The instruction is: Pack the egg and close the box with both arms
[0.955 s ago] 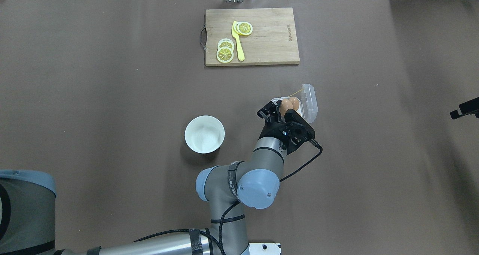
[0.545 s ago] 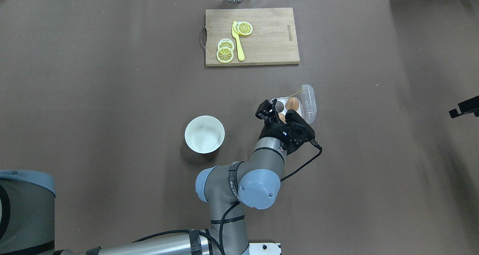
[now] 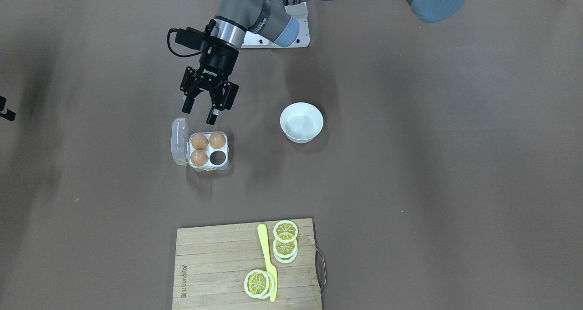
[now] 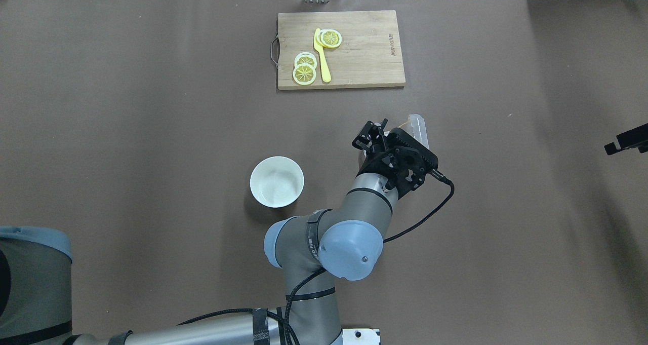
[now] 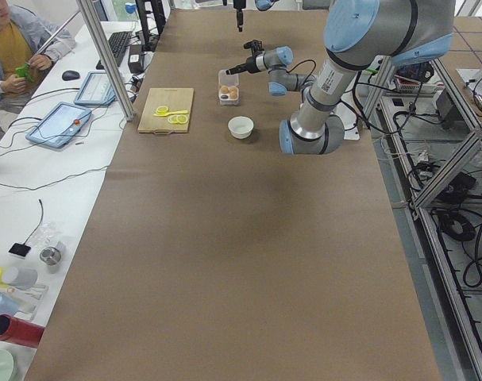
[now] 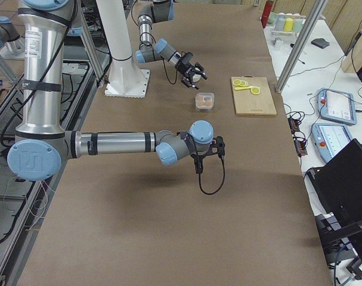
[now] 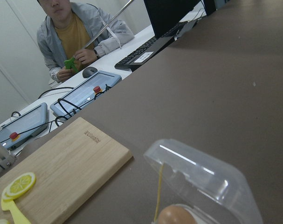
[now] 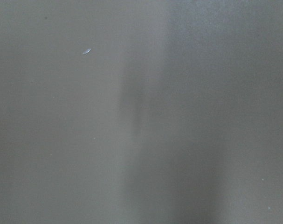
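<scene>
- At the far left edge of the front-facing view I get only a black sliver of the right gripper (image 3: pixel 5 110). I cannot tell whether its fingers are apart or together, and its wrist camera gives me only the brown table cover (image 8: pixel 141 112).
- Next across, the small clear-plastic four-cell egg box (image 3: pixel 209 166) sits on the table with its transparent hinged lid (image 3: pixel 178 141) standing open at the side.
- The front-facing view shows me the cells most clearly. Three hold eggs, and the fourth, on the side away from the robot and the lid, is dark and empty. In the overhead view the black two-finger left gripper (image 3: pixel 199 113) hides them all, and its wrist camera catches just one egg top and the lid.
- That gripper hangs just robot-side of the box, fingers spread wide, holding nothing.
- Half a second ago the overhead view showed one egg and the empty cell beyond the fingers. Now only the lid's edge shows.
- The smooth light-brown egg (image 3: pixel 217 140) sits in the robot-side cell away from the lid.
- To the right, well apart, stands a round white bowl (image 3: pixel 301 121).
</scene>
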### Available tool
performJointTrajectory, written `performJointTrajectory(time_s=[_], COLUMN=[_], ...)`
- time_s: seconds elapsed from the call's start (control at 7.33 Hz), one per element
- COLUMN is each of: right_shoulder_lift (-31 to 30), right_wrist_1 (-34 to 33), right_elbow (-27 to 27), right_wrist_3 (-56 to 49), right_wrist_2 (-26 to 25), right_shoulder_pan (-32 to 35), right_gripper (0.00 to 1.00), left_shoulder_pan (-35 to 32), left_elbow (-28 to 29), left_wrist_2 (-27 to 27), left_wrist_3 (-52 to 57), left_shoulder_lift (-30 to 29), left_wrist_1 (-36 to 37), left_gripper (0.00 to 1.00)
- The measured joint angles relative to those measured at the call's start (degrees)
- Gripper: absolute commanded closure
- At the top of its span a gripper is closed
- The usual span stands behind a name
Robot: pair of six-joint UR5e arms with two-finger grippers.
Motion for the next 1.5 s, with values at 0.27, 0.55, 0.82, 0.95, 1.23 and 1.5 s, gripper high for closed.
performJointTrajectory(time_s=[0.27, 0.55, 0.82, 0.95, 1.23, 1.5], right_shoulder_lift=[1.26, 2.94, 5.01, 6.24, 8.88, 11.90], right_wrist_1=[-0.26, -0.54, -0.51, -0.46, -0.15, 0.10], right_elbow=[-0.26, -0.39, -0.47, -0.48, -0.02, 0.94], right_wrist_3=[-0.07, 0.24, 3.03, 4.24, 11.49, 18.24], right_wrist_2=[-0.57, -1.80, -3.59, -4.91, -7.22, -9.31], right_shoulder_pan=[0.00, -0.02, -0.61, -1.56, -5.86, -11.93], right_gripper=[0.00, 0.00, 0.04, 0.54, 1.00, 1.00], left_shoulder_pan=[-6.29, -14.27, -23.82, -30.24, -44.17, -54.19], left_elbow=[-4.73, -16.48, -23.28, -24.14, -24.42, -24.45], left_wrist_2=[-12.81, -26.15, -40.55, -50.52, -70.64, -81.52], left_wrist_3=[-13.54, -17.84, -18.38, -18.19, -13.01, -3.54], left_shoulder_lift=[4.86, 13.78, 17.89, 20.50, 27.32, 34.85], left_wrist_1=[2.08, 17.65, 35.60, 39.77, 42.16, 42.51], left_gripper=[0.18, 0.19, 0.20, 0.21, 0.17, 0.03])
